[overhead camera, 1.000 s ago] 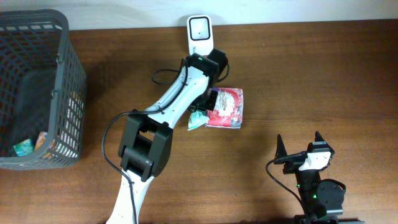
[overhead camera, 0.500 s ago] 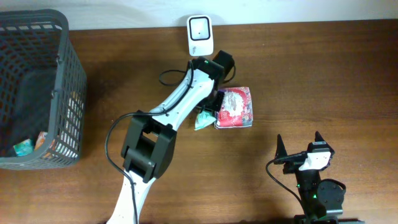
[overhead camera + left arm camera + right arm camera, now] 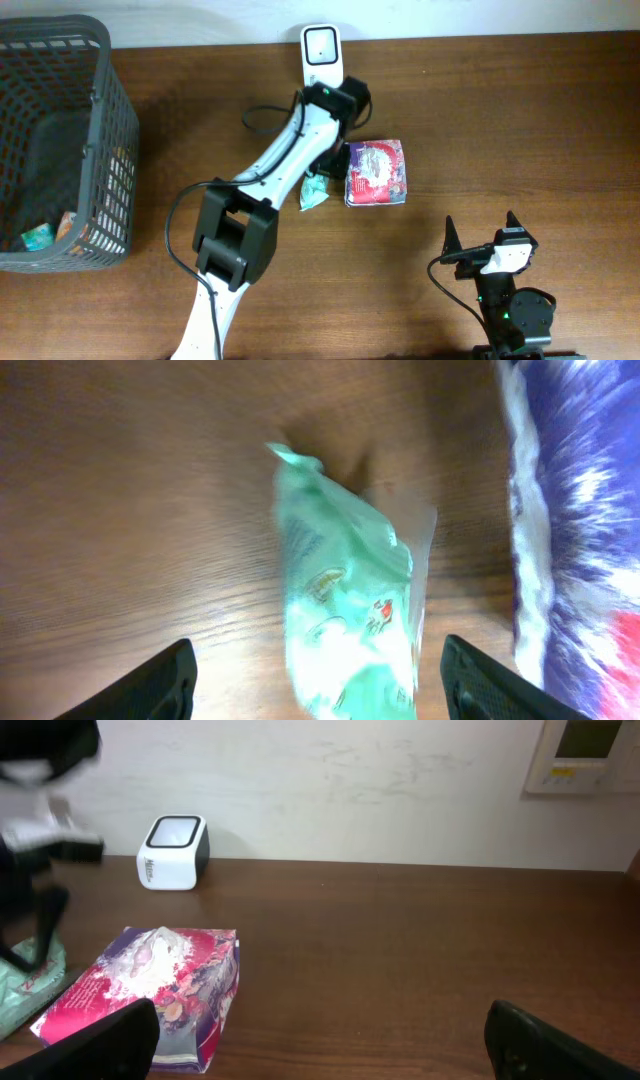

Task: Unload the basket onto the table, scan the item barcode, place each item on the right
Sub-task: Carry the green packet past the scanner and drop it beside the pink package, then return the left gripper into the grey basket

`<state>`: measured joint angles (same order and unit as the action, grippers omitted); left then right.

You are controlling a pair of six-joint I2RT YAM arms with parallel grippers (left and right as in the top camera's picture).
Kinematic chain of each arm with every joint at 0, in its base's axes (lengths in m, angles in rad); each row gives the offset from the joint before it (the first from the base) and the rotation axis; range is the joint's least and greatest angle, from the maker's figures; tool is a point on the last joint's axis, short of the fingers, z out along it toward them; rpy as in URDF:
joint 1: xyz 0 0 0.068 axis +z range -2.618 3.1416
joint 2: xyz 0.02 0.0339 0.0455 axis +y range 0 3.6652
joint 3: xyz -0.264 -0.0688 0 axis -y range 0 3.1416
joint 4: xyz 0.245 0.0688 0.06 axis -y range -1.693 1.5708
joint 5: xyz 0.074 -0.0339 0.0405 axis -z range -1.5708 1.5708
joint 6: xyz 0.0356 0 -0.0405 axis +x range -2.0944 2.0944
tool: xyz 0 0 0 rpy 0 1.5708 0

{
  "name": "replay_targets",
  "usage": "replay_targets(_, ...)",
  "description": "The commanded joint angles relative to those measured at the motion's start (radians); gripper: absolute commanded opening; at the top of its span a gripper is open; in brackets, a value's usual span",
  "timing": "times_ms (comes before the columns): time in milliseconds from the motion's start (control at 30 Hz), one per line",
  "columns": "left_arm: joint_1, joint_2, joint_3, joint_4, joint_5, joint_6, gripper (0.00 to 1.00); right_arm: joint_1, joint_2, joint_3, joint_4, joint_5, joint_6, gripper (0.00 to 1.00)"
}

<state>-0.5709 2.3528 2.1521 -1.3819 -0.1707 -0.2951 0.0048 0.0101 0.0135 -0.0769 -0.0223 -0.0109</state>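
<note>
From overhead, the white scanner (image 3: 322,55) stands at the middle of the surface's (image 3: 520,110) far edge. The grey basket (image 3: 100,130) fills the far left corner, with a few small packets (image 3: 38,236) in its bottom. The left arm reaches from the near edge diagonally toward the scanner. Its wrist is bent down over the spot just in front of the scanner, and a black cable (image 3: 262,118) loops out beside it. A red-and-purple packet (image 3: 376,172) lies flat in front of the scanner, toward the middle of the surface. A green packet (image 3: 314,192) lies just to its left, partly hidden under the arm.

The left wrist view gives what the arm hides from above. The left hand (image 3: 322,682) is open, its two dark fingertips (image 3: 150,685) set wide apart. The green packet lies crumpled on the wood between them, with a gap to each one. The red-and-purple packet runs down the right edge of that view, just beside the green one. No barcode can be made out on either packet.

The right wrist view looks level across the surface. It shows the scanner upright against the pale wall, the red-and-purple packet puffed up rather than flat, and a corner of the green packet at the far left. A blurred dark shape, the left arm, stands above it, and a pale wall panel (image 3: 585,755) is only seen here.

The right arm is folded upright at the near edge, toward the right corner, well apart from the packets. The right hand (image 3: 480,225) is spread wide and holds nothing.
</note>
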Motion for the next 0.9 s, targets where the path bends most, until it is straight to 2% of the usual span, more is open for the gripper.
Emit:
replay_targets(0, 0.066, -0.001, 0.311, -0.101, 0.058, -0.003, 0.75, -0.006, -0.006, -0.008, -0.003, 0.008, 0.004, 0.99)
replay_targets(67, 0.105, -0.001, 0.473, -0.138, 0.184, -0.003, 0.7, -0.006, -0.006, -0.008, -0.003, 0.008, 0.004, 0.99)
replay_targets(133, 0.147, 0.0, 0.578, -0.16, 0.182, -0.003, 0.61, -0.006, -0.007, -0.008, -0.003, 0.008, 0.004, 0.99)
replay_targets(267, 0.257, -0.003, 0.689, -0.27, 0.175, -0.002, 0.59, -0.006, -0.006, -0.008, -0.003, 0.008, 0.004, 0.99)
replay_targets(333, 0.291, -0.006, 0.772, -0.299, 0.175, -0.002, 0.67, -0.006, -0.006, -0.008, -0.003, 0.008, 0.004, 0.99)
replay_targets(467, 0.392, -0.061, 0.978, -0.306, 0.175, -0.002, 0.74, -0.006, -0.006, -0.008, -0.003, 0.008, 0.004, 0.99)
replay_targets(567, 0.471, -0.136, 0.987, -0.295, 0.165, -0.002, 0.89, -0.006, -0.006, -0.008, -0.003, 0.008, 0.004, 0.99)
replay_targets(600, 0.505, -0.16, 0.987, -0.298, 0.147, -0.002, 0.91, -0.006, -0.006, -0.008, -0.003, 0.008, 0.004, 0.99)
replay_targets(700, 0.644, -0.229, 0.986, -0.306, 0.122, -0.003, 0.95, -0.006, -0.006, -0.008, -0.003, 0.008, 0.004, 0.99)
replay_targets(733, 0.695, -0.244, 0.986, -0.306, 0.122, -0.003, 0.99, -0.006, -0.006, -0.008, -0.003, 0.008, 0.004, 0.99)
replay_targets(867, 0.84, -0.248, 0.972, -0.306, 0.122, -0.003, 0.99, -0.006, -0.006, -0.008, -0.003, 0.008, 0.004, 0.99)
